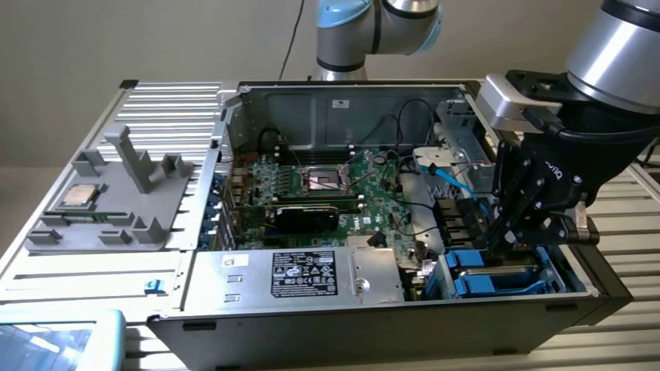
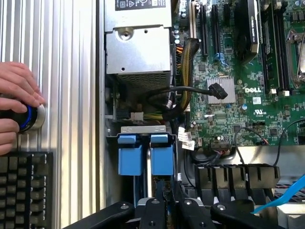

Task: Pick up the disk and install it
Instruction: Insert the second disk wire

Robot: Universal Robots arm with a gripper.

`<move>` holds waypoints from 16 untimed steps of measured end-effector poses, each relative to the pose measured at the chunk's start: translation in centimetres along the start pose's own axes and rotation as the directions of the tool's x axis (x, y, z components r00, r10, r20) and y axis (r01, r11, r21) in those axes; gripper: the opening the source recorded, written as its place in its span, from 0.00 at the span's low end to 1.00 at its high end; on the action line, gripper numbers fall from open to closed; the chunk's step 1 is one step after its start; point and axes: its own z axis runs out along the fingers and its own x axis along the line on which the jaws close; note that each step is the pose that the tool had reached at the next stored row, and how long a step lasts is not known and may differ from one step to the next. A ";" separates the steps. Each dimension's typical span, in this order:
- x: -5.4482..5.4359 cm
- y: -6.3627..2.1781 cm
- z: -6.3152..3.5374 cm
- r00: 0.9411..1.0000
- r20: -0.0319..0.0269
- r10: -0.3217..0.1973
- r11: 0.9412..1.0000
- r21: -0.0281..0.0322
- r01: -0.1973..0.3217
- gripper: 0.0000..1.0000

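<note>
Claw (image 1: 512, 246) | closed at blue disk (image 1: 493, 278) bay | motherboard (image 2: 248, 90) reads DELL

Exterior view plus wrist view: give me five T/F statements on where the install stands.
1. The gripper is down at the blue drive carriers in the case's drive bay. True.
2. The processor chip sits in the motherboard socket. False: it lies on the grey fixture tray outside the case.
3. The jaws stand wide open. False: nearly shut.
4. A hand rests on a knob beside a keyboard. True.
5. The case's side panel is closed. False: it is open, motherboard exposed.
</note>
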 end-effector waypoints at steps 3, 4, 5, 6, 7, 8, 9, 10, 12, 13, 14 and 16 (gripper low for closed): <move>0.0 0.02 0.04 1.000 0.000 -0.017 1.000 0.003 0.017 0.16; 0.0 0.02 0.04 1.000 0.000 -0.022 1.000 0.004 0.022 0.16; 0.0 0.02 0.04 1.000 0.001 -0.024 1.000 0.006 0.024 0.16; 0.0 0.02 0.05 1.000 0.001 -0.025 1.000 0.006 0.025 0.16; 0.0 0.02 0.07 1.000 0.003 -0.025 1.000 0.007 0.025 0.16; 0.0 0.02 0.09 1.000 0.005 -0.025 1.000 0.007 0.025 0.16; 0.0 0.02 0.13 1.000 0.008 -0.026 1.000 0.007 0.026 0.16; 0.0 0.01 0.18 1.000 0.011 -0.026 1.000 0.007 0.026 0.16; 0.0 0.00 0.30 1.000 0.016 -0.026 1.000 0.007 0.026 0.16; 0.0 -0.01 0.35 1.000 0.016 -0.026 1.000 0.007 0.026 0.16; 0.0 -0.01 0.41 1.000 0.016 -0.026 1.000 0.007 0.026 0.16; 0.0 -0.02 0.53 1.000 0.016 -0.026 1.000 0.007 0.026 0.16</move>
